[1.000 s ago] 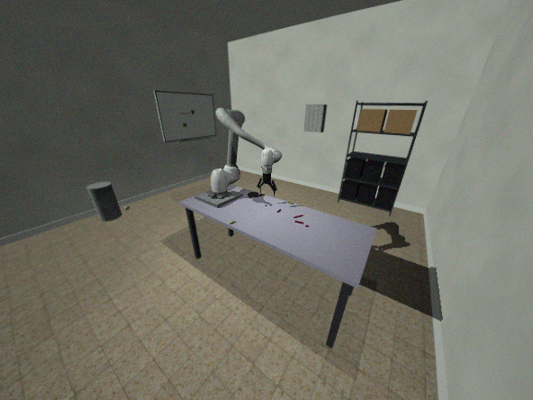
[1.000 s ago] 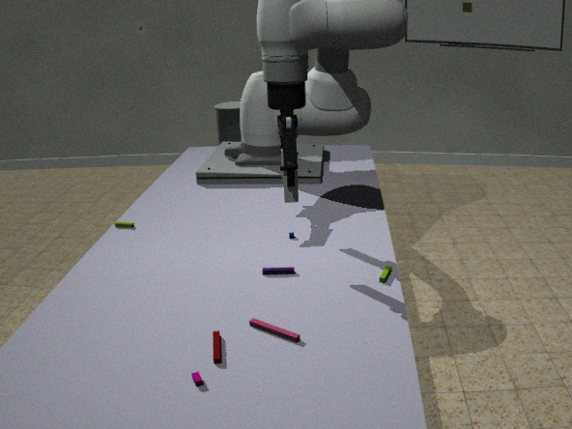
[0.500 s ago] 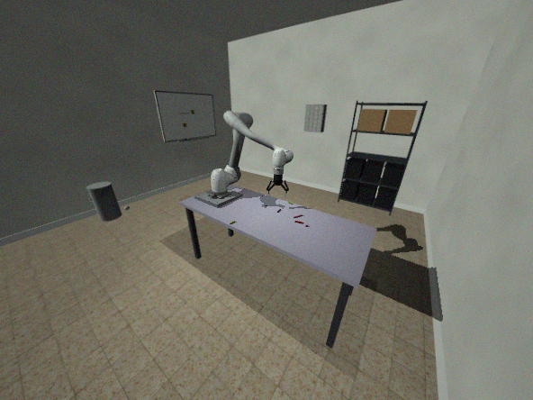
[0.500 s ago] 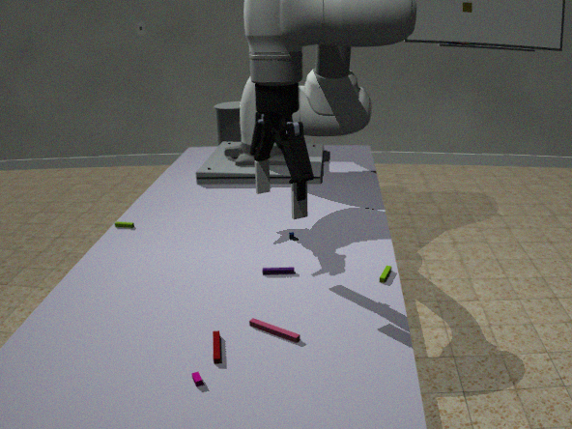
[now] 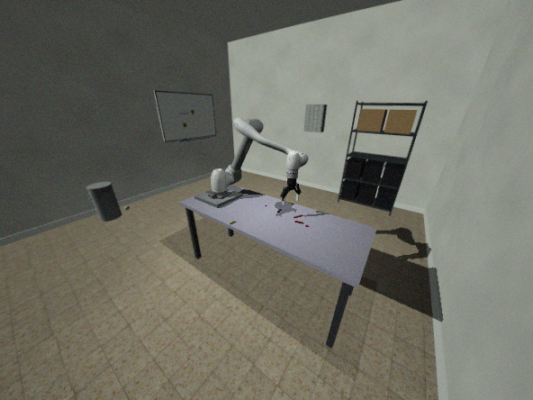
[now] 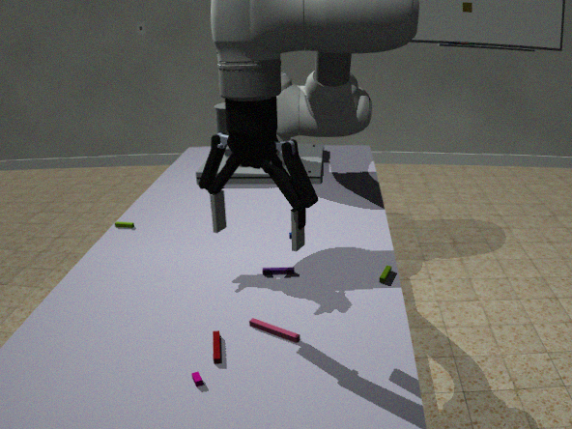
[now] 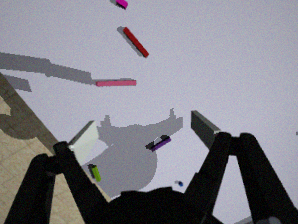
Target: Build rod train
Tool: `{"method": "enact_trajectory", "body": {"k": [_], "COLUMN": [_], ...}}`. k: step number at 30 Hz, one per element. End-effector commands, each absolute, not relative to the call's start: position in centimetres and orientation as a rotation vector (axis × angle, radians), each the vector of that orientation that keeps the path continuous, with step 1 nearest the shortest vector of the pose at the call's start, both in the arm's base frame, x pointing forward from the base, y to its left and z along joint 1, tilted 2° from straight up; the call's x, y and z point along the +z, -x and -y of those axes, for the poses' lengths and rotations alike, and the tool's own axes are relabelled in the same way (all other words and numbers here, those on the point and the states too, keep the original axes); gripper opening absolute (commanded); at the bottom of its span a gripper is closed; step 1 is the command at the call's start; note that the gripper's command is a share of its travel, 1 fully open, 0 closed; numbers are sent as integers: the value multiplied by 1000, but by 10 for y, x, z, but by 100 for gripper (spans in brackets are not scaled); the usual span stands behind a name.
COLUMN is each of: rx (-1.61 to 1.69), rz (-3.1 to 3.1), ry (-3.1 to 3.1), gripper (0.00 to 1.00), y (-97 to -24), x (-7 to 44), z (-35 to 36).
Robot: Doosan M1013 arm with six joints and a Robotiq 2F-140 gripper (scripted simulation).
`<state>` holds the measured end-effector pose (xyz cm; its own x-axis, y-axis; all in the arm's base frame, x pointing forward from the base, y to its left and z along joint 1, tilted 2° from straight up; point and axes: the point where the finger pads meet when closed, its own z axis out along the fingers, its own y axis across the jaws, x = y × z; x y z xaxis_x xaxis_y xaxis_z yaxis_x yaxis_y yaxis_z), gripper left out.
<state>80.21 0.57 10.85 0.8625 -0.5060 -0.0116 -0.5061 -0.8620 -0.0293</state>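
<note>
My gripper (image 6: 258,232) is open and empty, hanging above the table; it also shows in the top view (image 5: 290,195). The purple rod (image 6: 278,271) lies flat below it, in its shadow, and shows between the fingers in the wrist view (image 7: 161,144). The pink rod (image 6: 274,329) (image 7: 116,83) lies nearer the front. The red rod (image 6: 216,346) and the magenta rod (image 6: 197,378) lie front left of it (image 7: 136,42) (image 7: 121,3). A tiny blue rod (image 6: 290,235) (image 7: 180,184) peeks beside the right finger. One lime rod (image 6: 385,273) (image 7: 95,172) lies at the right edge. Another lime rod (image 6: 125,224) lies far left.
The arm's base plate (image 6: 261,169) stands at the table's far end. The table's right edge runs close by the lime rod. A dark shelf (image 5: 383,155) and a grey bin (image 5: 103,200) stand on the floor away from the table.
</note>
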Motion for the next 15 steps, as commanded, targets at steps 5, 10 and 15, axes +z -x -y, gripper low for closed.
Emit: {"method": "enact_trajectory", "body": {"k": [5, 10, 15], "rx": [17, 8, 2], "rz": [-436, -43, 274], "ry": [3070, 3100, 3088], "gripper": [100, 100, 100], "y": [-859, -913, -953], "x": [102, 91, 80], "z": [13, 35, 54]}}
